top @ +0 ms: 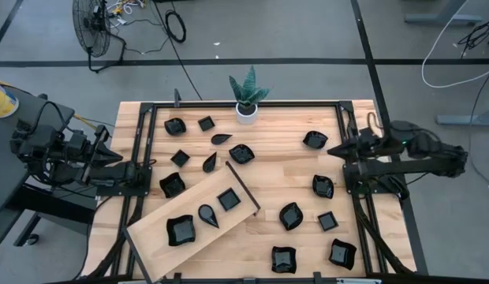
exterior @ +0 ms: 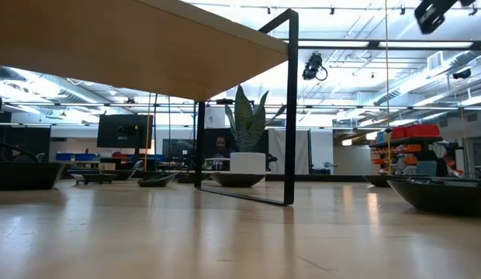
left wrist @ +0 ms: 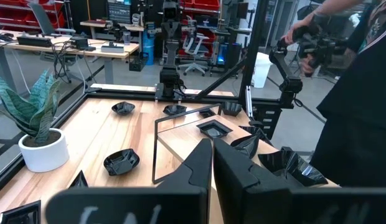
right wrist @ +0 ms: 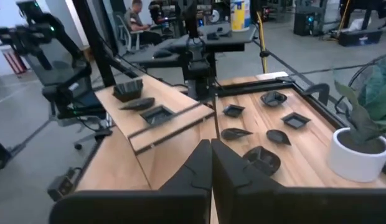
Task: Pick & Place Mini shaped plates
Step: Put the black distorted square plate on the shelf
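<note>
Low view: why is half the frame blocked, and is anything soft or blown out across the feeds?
Low view: the board looms out of focus across the top left, ceiling lights glare, near plates show as dark silhouettes. High view: even light, soft shadows, plates glossy. Left wrist view: the left claw is blurred up close; right wrist view: the same for the right claw, and the pot is bright.

board cut off at the near edge

the wooden board [top: 193, 211] runs off the frame's near-left corner; far plates [exterior: 157, 180] in the low view blur together.
</note>
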Motion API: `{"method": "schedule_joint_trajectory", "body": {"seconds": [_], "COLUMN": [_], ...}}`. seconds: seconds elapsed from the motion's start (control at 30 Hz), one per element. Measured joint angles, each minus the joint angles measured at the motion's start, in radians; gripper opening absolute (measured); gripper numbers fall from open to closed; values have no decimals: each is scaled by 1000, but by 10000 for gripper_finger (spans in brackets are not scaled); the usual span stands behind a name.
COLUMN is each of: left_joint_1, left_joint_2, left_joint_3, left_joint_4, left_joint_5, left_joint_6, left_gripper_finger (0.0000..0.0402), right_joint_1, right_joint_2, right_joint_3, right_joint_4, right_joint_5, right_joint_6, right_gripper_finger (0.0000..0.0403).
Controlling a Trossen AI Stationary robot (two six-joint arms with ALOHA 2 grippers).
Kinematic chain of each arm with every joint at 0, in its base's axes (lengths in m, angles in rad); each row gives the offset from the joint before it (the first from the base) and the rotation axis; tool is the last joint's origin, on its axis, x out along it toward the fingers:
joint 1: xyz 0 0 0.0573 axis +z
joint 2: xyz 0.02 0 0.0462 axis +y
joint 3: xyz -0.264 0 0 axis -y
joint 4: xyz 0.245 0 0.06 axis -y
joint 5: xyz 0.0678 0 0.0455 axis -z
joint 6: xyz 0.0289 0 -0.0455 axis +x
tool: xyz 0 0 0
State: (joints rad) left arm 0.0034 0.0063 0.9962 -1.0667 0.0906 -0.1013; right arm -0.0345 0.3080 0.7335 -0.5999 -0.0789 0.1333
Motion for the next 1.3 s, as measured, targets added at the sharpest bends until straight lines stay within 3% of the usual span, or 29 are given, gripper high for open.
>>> {"method": "schedule_joint_trajectory", "body": {"seconds": [0.4, 1.3], "left_joint_1": [0, 0], "left_joint_2": [0, 0], "left_joint_3": [0, 0], "left_joint_4": [0, 0], "left_joint_5": [0, 0], "left_joint_6": [0, 0], "left_gripper_finger": [18, 18], "right_joint_1": [0, -2], "right_joint_2": [0, -6], "right_joint_3": [205, 209], "right_joint_4": [-61, -45], "right_joint_5": [32, 71], "right_joint_6": [-27, -39], "right_gripper_finger": [2, 2]}}
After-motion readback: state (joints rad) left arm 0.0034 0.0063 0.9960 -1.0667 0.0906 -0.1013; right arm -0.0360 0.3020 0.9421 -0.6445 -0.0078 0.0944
